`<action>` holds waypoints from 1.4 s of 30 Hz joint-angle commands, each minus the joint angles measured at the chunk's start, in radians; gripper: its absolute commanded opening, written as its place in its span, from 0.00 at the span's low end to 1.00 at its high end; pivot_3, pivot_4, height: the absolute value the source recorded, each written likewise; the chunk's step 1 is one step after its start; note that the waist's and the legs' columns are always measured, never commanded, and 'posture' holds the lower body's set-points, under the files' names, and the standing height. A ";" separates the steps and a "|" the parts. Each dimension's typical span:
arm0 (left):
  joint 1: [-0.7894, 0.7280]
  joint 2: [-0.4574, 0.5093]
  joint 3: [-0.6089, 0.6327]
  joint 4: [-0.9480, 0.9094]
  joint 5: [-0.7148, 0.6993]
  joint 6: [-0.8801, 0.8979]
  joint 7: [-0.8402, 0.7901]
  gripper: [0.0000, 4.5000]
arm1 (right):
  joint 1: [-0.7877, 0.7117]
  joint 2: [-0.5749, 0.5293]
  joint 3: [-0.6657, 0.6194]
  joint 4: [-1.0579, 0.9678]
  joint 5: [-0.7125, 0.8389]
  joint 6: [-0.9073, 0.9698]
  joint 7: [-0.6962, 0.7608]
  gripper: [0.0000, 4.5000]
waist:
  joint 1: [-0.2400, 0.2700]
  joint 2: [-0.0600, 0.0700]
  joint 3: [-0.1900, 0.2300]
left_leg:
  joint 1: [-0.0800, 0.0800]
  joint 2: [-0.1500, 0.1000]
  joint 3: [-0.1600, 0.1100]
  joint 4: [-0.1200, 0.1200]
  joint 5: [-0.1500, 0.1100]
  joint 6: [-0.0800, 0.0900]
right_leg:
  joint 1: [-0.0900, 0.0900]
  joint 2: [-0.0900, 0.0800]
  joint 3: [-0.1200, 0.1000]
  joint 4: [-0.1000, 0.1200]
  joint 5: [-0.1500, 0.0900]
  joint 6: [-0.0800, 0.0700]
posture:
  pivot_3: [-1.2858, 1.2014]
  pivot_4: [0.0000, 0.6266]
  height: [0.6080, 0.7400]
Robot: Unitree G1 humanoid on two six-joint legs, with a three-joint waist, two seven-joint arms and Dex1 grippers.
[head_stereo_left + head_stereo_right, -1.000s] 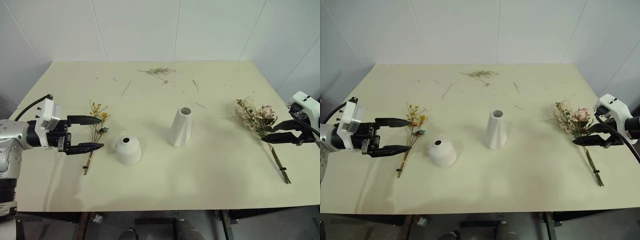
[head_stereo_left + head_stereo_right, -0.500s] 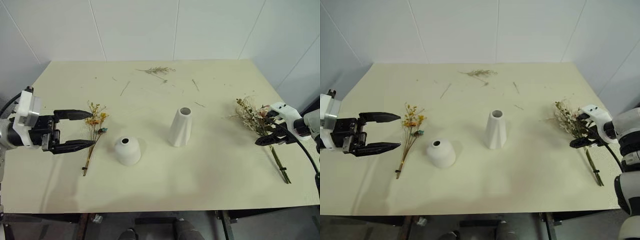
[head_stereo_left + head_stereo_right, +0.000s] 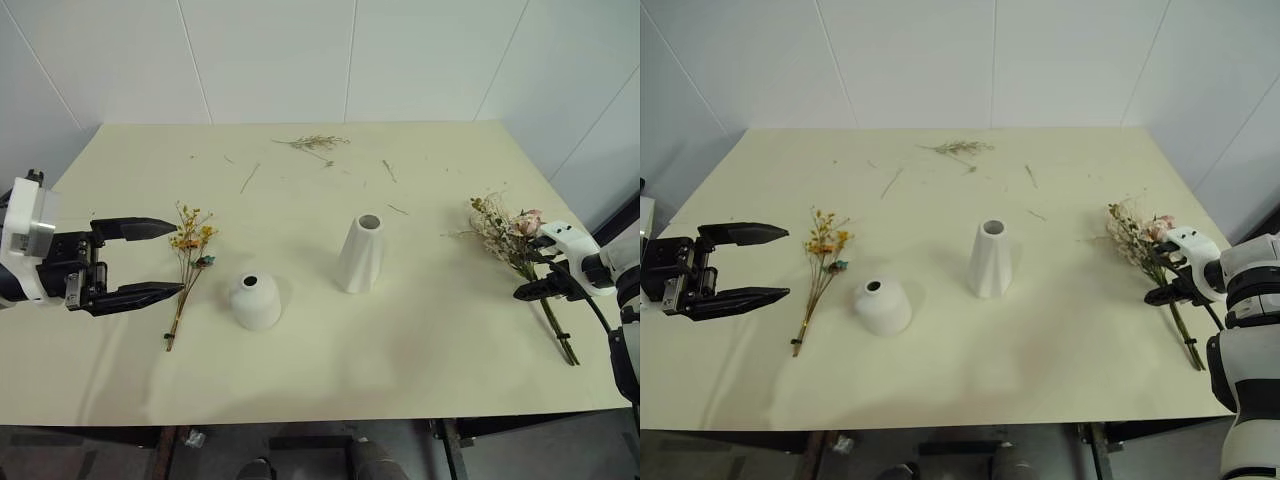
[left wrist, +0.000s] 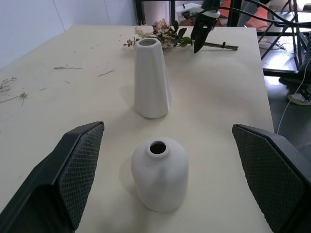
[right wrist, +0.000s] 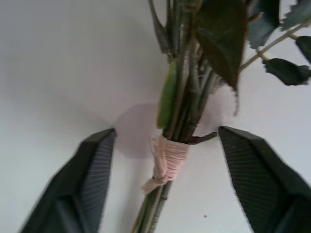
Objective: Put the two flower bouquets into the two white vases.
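The large bouquet [image 3: 510,235], pink roses and pale grasses, lies at the table's right side. My right gripper [image 3: 532,280] points down over its stems; in the right wrist view the right gripper [image 5: 165,160] stands open, one finger on each side of the tied stem [image 5: 167,155], neither touching it. The small yellow-orange sprig [image 3: 192,250] lies left of centre. Just left of it my left gripper [image 3: 178,258] hangs open and holds nothing. The squat white vase [image 3: 255,300] and the tall tapered white vase [image 3: 361,255] stand upright mid-table, both with nothing in them.
Loose dried twigs [image 3: 315,142] lie scattered at the back of the cream table [image 3: 330,380]. The table's right edge runs close beside the right gripper. White walls close in behind and on both sides.
My right gripper has come down over the large bouquet's stems and its fingers have narrowed. My left gripper has drawn back to the left, away from the sprig, still open.
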 commanded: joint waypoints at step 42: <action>-0.142 -0.063 -0.092 0.141 0.000 -0.033 0.029 1.00 | 0.169 0.486 -0.578 -1.191 0.870 0.010 -0.440 0.03 | -0.019 0.000 0.000 | 0.000 0.000 -0.004 0.000 0.001 0.000 | -0.002 0.001 -0.001 0.008 0.000 -0.001 | 0.52 0.24 1.00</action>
